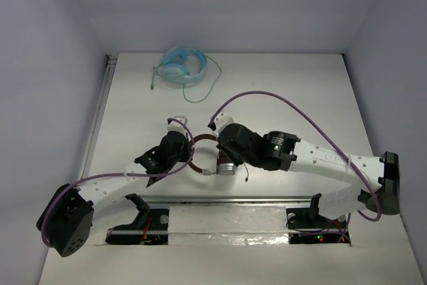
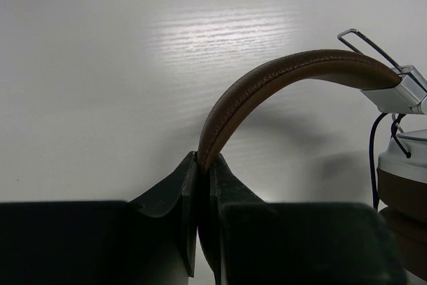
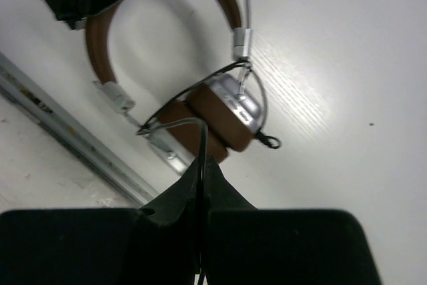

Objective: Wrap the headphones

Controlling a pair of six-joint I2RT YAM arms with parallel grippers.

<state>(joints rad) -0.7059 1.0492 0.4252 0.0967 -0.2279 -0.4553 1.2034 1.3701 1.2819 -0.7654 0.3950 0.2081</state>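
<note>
Brown headphones [image 1: 225, 167] sit on the white counter [image 1: 300, 91] between the grippers, left jaws clamped on the headband [image 2: 267, 81], right jaws pinched shut on the thin black cable [image 3: 173, 123] beside the ear cups [image 3: 237, 105]

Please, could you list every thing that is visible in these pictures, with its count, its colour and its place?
headphones: one, brown pads and silver cups, middle of the table, between the grippers
black cable: one, black, at the ear cups
light blue headphones: one, light blue, far side of the table
greenish cable: one, green, beside the light blue headphones
table: one, white, under everything
left gripper: one, black, shut on the brown headband
right gripper: one, black, shut on the black cable
</note>
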